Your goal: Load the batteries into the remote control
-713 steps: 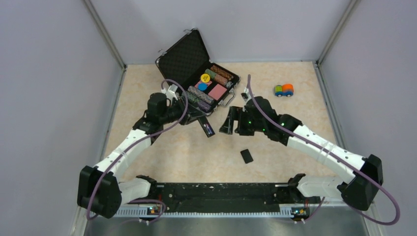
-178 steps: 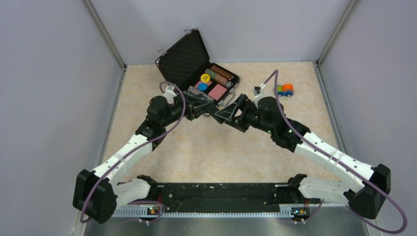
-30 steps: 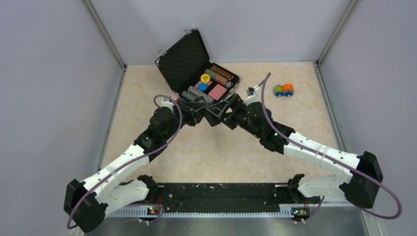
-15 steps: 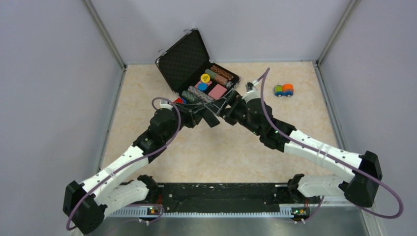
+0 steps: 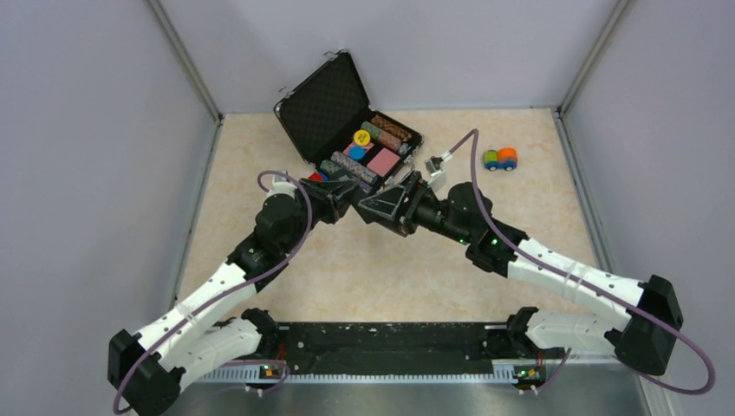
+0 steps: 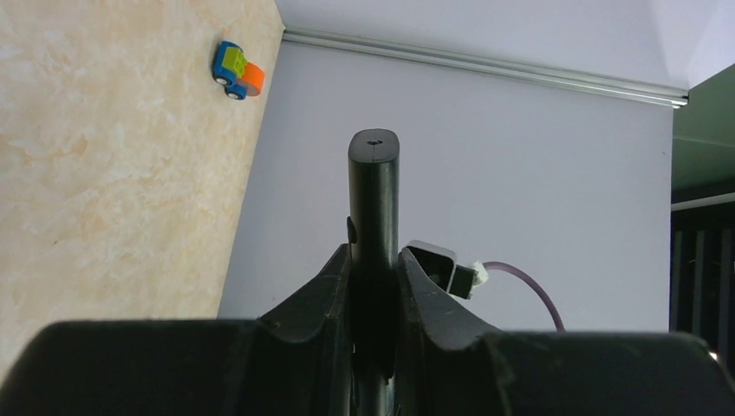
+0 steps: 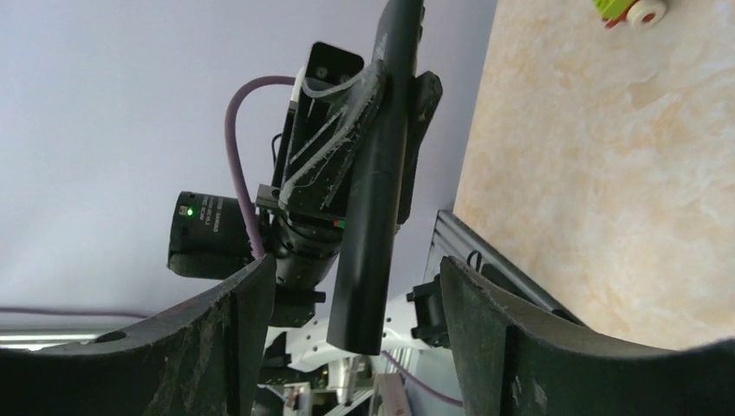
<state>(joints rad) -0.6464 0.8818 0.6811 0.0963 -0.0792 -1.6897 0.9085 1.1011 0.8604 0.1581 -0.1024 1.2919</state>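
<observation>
In the left wrist view the remote (image 6: 374,217) loses its lower end between the left gripper's (image 6: 374,256) fingers (image 6: 312,295). In the right wrist view its top runs off the upper border, as does most of the toy car (image 7: 626,7). From above we cannot pick it out where the arms (image 5: 217,290) meet. Whether any battery sits inside, we cannot tell.

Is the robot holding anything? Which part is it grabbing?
Yes. The left gripper pinches the remote control between its jaws partway along, one end poking out beyond them. The right gripper is open, holding nothing.
</observation>
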